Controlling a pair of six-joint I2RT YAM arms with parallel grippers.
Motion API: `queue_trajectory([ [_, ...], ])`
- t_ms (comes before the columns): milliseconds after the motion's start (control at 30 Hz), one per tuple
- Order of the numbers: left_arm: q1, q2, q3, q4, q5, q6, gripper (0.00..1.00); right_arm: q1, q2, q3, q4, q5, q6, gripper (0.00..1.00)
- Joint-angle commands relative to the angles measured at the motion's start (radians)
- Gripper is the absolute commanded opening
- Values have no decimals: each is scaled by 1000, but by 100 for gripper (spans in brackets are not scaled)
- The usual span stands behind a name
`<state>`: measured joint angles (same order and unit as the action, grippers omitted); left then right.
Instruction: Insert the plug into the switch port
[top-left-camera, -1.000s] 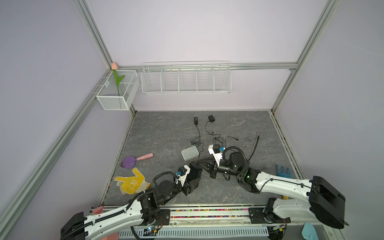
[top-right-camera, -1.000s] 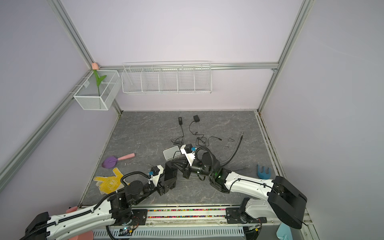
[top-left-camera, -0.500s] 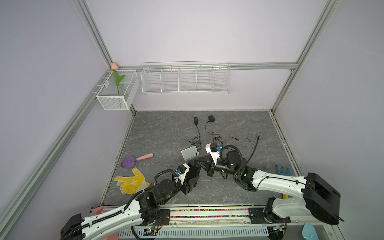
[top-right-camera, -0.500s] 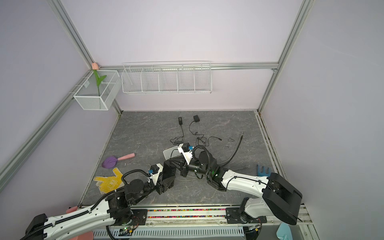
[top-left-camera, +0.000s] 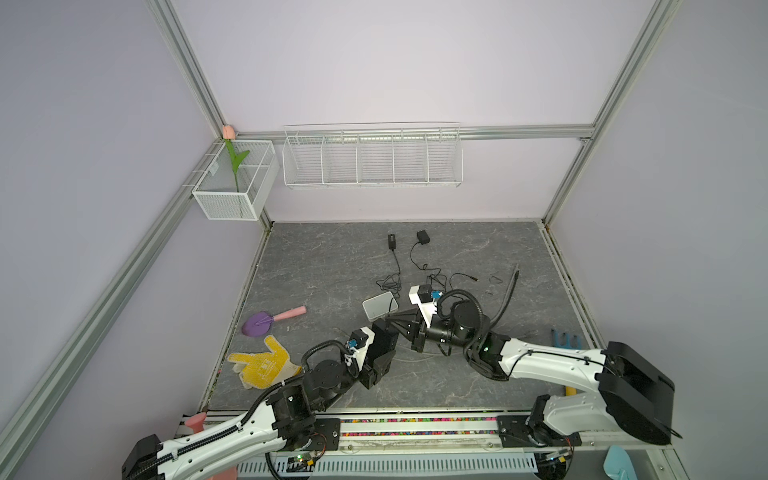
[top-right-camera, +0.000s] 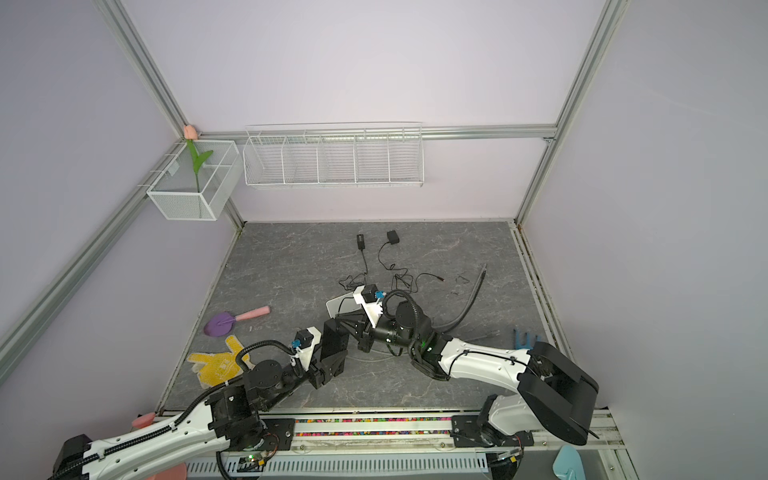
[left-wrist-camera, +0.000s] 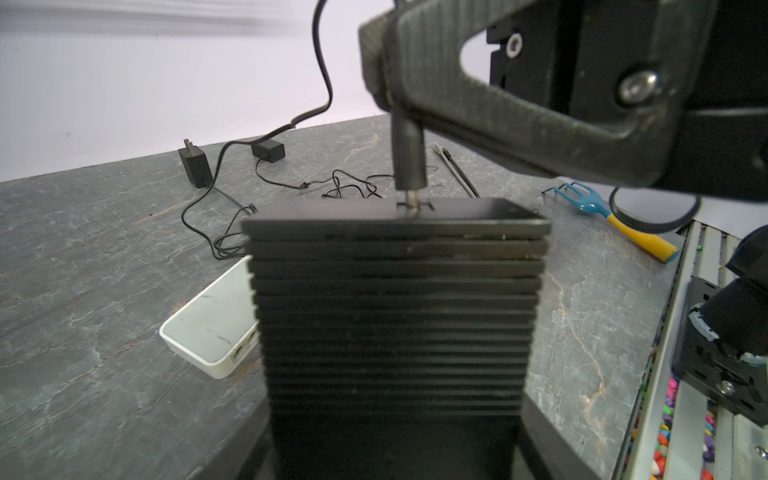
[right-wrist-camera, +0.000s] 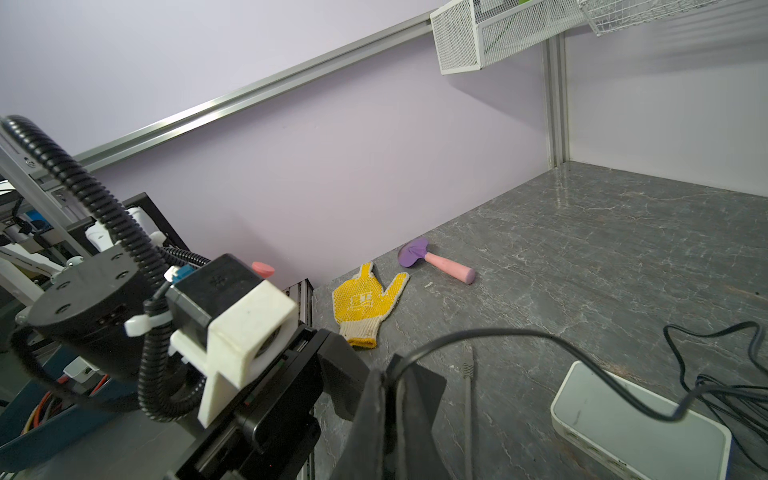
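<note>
Edging left over the last second, the right arm has kept the right pincer (left-wrist-camera: 384, 77) at the black switch (left-wrist-camera: 395, 307), which has shifted slightly left with it; that pincer is clamped on the plug (left-wrist-camera: 409, 160), with the cable (left-wrist-camera: 322, 70) trailing behind; the left pincer (top-left-camera: 379, 360) grips the black switch and holds it on end over the near middle of the counter (top-left-camera: 324, 266), just nearer than the white box (left-wrist-camera: 208, 328); the plug's metal tip meets the port (left-wrist-camera: 412, 206) on the upturned face, so the insertion itself seems to be in hand; the next move calls for a straight push along the plug's axis while the left arm braces the switch; how deep the tip sits I cannot tell, the port being small and blurred; both top views hide the joint behind the pincers; the left fingers are cut off in the left wrist view.
</note>
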<state>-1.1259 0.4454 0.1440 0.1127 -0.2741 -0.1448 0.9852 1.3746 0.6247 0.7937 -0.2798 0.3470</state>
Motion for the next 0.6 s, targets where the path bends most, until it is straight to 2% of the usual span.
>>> queue_trajectory([
  [0,-6,-70,117,320,19,46,0,13,81,-45,-251,-23,-4,7],
  [267,-6,-112,144,288,20,77,0,13,90,-51,-249,-37,-3,7],
  [567,-6,-151,206,223,121,103,0,13,105,-49,-278,-131,-54,7],
])
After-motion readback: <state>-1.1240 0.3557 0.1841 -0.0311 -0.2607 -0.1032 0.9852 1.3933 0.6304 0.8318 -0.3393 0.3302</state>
